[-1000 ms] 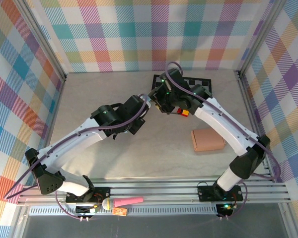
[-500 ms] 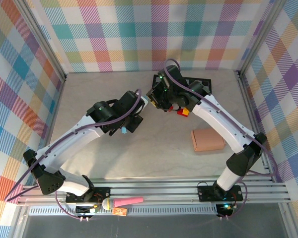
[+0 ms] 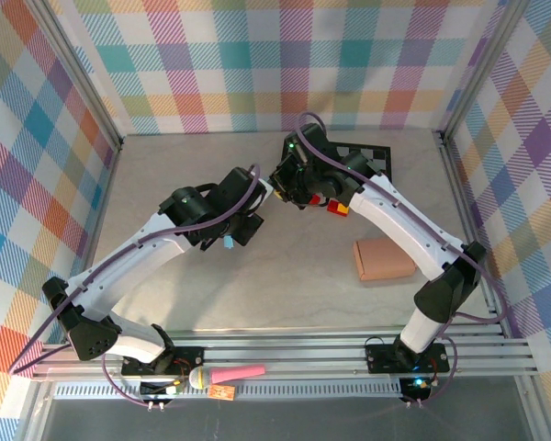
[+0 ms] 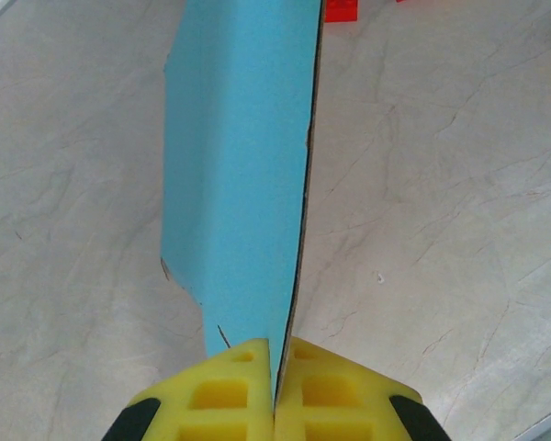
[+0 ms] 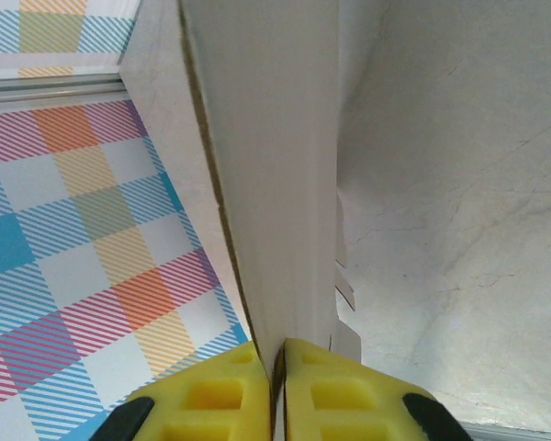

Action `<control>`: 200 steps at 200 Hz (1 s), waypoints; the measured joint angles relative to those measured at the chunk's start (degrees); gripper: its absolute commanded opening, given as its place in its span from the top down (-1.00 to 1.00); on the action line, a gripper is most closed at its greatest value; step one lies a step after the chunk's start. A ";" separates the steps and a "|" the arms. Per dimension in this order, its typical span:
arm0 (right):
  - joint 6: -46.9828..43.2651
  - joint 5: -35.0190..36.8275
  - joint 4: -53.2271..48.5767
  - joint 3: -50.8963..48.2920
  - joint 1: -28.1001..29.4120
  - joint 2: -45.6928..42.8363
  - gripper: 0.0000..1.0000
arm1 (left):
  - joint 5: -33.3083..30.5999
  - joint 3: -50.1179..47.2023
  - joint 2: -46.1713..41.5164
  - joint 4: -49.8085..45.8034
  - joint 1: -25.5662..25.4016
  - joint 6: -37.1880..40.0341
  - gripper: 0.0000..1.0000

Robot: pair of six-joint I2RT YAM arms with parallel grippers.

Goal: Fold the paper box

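The paper box point(image 4: 239, 165) is a flat sheet, light blue on one face and pale grey-white on the other point(image 5: 266, 165). My left gripper point(image 4: 277, 354) is shut on its lower edge, yellow pads pressed on both sides of the thin card. My right gripper point(image 5: 277, 354) is still slightly open around another edge of the same sheet. In the top view both grippers meet above the middle of the table, the left gripper point(image 3: 257, 197) coming from the lower left and the right gripper point(image 3: 285, 184) from the right. A small white piece of the paper box point(image 3: 269, 187) shows between them.
A closed brown box point(image 3: 384, 259) lies on the table to the right. A small red and yellow item point(image 3: 338, 209) sits under the right arm, beside a black mat point(image 3: 372, 154) at the back. Plaid walls enclose the table on three sides.
The right gripper's jaws have narrowed around the sheet. The left gripper hardly moved and the right wrist moved slightly left.
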 measured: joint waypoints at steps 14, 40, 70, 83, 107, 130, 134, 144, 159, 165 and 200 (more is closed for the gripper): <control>0.00 -0.04 0.04 0.00 0.02 0.09 0.71 | 0.02 0.04 0.00 -0.09 0.09 0.00 1.00; 0.00 -0.07 0.63 0.00 0.11 0.50 0.73 | 0.02 0.04 0.00 -0.24 0.24 0.00 1.00; 0.00 -0.09 1.18 0.00 0.15 0.76 0.76 | 0.02 0.04 0.00 -0.39 0.52 -0.02 1.00; 0.09 -0.24 1.36 0.00 0.15 0.85 0.79 | 0.00 0.04 0.02 -0.39 0.57 0.00 1.00; 0.37 -0.59 1.60 0.00 0.15 1.14 0.65 | 0.00 0.04 0.02 -0.66 0.61 0.00 1.00; 0.83 -0.72 2.19 0.00 0.15 1.49 0.69 | 0.00 0.04 0.02 -0.76 0.72 -0.02 1.00; 0.90 -0.81 2.23 0.00 0.15 1.51 0.68 | 0.02 0.04 0.02 -0.81 0.72 0.00 1.00; 0.98 -0.90 2.25 0.00 0.15 1.60 0.67 | 0.02 0.04 0.02 -0.87 0.79 0.00 1.00; 1.07 -0.92 2.32 0.00 0.15 1.70 0.72 | 0.04 0.04 0.02 -1.03 0.94 -0.02 1.00; 1.09 -0.92 2.34 0.00 0.15 1.70 0.75 | 0.02 0.04 0.02 -1.09 0.94 0.00 1.00; 1.60 -0.90 2.36 0.00 0.26 1.81 1.00 | 0.00 0.04 0.02 -1.40 1.01 0.00 1.00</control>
